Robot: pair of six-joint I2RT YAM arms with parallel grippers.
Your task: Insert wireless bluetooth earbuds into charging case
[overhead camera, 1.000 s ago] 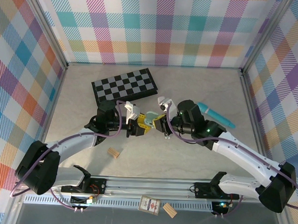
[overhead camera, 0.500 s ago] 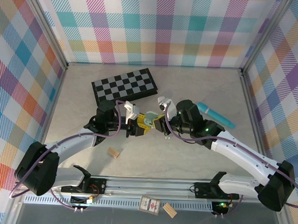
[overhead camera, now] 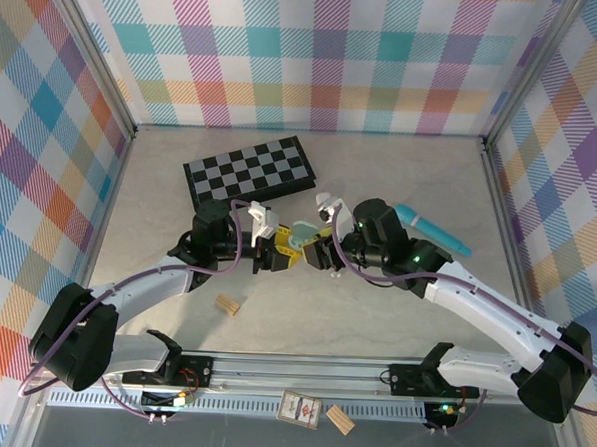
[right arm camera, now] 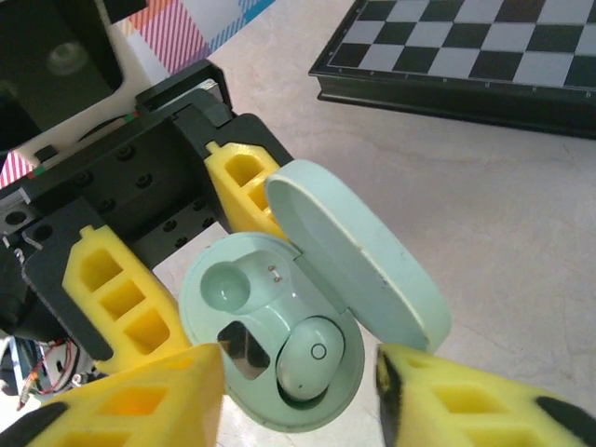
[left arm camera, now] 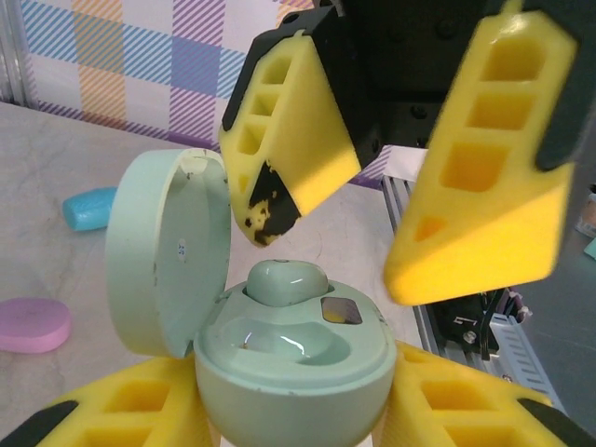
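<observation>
Hanging above 1 seated earbud [right arm camera: 312, 358], the right gripper [left arm camera: 382, 177] is open; left gripper [overhead camera: 277, 252] clamps the mint case [left arm camera: 289, 363].

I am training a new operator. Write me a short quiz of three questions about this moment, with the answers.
1. True or false: the lid of the green case is closed.
2. How many earbuds sit in the case? A) none B) one C) two
3. Which one holds the case: the left pincer or the right pincer?
Key: 1 false; 2 B; 3 the left pincer.
</observation>
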